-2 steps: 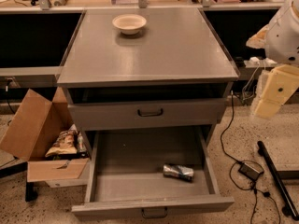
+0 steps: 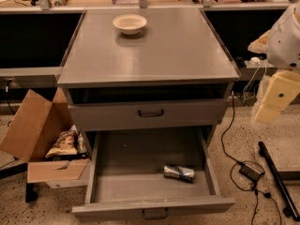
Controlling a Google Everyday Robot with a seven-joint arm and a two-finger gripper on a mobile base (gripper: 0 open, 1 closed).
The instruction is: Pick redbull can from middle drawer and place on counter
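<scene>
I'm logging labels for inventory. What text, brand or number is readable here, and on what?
No text is readable.
Slim silver-and-blue can in the grey metal drawer: markings blurred.
Crumpled snack packets in the brown cardboard box: print blurred.
Cream gripper, right of the grey cabinet: no label visible.

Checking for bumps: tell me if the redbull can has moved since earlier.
No. The redbull can lies at the same spot near the open drawer's right wall; the gripper hangs right of the counter.

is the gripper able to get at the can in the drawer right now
Probably yes: the drawer stands open, the can lies uncovered near its front right, and the gripper hangs to the right with nothing between.
</scene>
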